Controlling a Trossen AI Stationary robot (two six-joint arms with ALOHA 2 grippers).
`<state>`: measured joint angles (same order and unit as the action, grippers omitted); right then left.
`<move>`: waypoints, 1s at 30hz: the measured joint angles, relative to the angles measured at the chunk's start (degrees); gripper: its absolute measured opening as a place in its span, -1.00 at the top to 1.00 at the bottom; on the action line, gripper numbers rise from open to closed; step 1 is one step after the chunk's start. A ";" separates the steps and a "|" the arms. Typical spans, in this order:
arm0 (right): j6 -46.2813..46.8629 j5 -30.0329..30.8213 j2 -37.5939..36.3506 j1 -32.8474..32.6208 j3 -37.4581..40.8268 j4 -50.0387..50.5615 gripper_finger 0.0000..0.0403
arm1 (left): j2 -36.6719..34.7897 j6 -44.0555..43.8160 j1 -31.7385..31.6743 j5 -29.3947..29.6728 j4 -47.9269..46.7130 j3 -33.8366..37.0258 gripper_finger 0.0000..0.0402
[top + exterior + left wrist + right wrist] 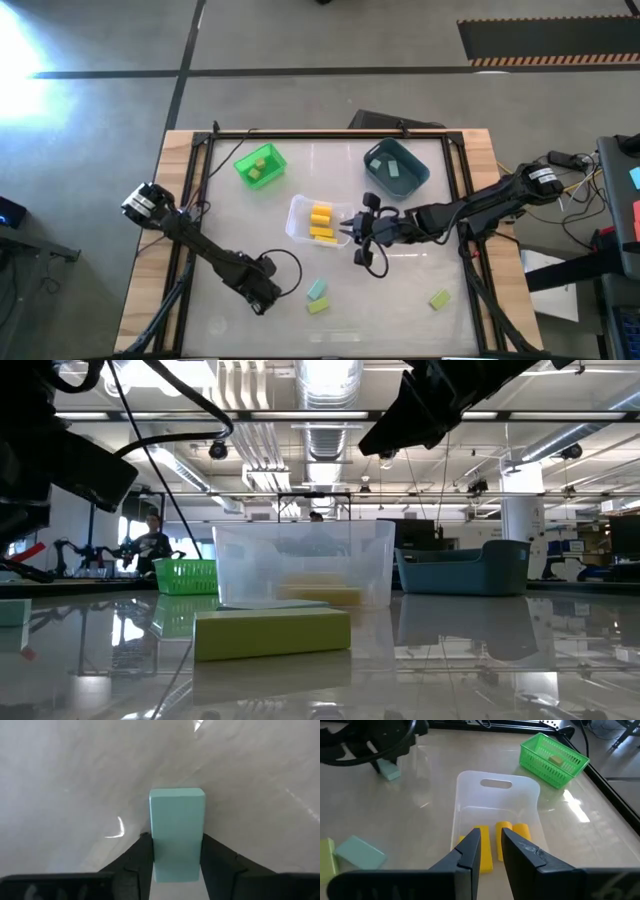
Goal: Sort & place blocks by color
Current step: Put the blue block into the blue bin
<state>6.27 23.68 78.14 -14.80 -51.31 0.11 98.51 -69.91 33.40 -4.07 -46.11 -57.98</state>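
My left gripper (262, 298) is at the table's near left, shut on a pale teal block (176, 827), low by the table top; the block also shows in the right wrist view (387, 769). My right gripper (490, 834) hangs over the clear bin (300, 222), its fingers a little apart and empty, above the yellow blocks (512, 832) lying in the bin. A pale teal block (318, 289) and a light green block (318, 306) lie flat side by side near the front. Another light green block (439, 298) lies at the front right. My left gripper pinches the pale teal block by its two long sides (156, 851), near one end, between its two fingers (137, 857). The fingers lie along the block, which sticks out ahead of them. I cannot tell whether the block touches the table.
A bright green bin (260, 165) with light green blocks stands at the back left. A dark blue-grey bin (395, 168) with two teal blocks stands at the back right. Black frame rails (330, 135) run along the table's edges. Cables trail from both arms.
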 joint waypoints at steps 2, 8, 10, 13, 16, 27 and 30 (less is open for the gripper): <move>-0.52 0.41 -0.01 -0.67 0.00 0.01 0.67 | -0.56 2.90 -0.49 0.33 -0.63 -0.07 0.44; -2.35 2.45 -0.05 -2.50 0.00 -0.54 0.67 | -4.89 14.01 -3.87 1.68 -1.31 -0.33 0.44; -2.46 3.82 -0.08 -3.28 0.00 -0.62 0.67 | -7.00 18.17 -5.50 4.09 -1.40 -0.33 0.44; -2.39 4.92 -0.08 -4.56 0.00 -0.85 0.67 | -10.74 25.26 -7.60 8.80 -0.78 -0.46 0.44; -2.45 4.95 -0.10 -5.88 0.02 -2.02 0.67 | -14.53 32.73 -7.97 14.63 0.12 -1.25 0.44; -15.22 4.89 -0.14 -9.91 4.24 -29.03 0.67 | -24.77 63.96 -7.60 26.99 27.17 0.28 0.44; -18.31 4.81 -0.14 -10.23 6.02 -36.49 0.67 | -24.77 69.63 -7.60 27.19 32.97 0.31 0.44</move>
<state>-12.04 28.49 78.00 -25.03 -45.29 -36.38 73.74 -0.28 25.80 23.11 -13.13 -57.67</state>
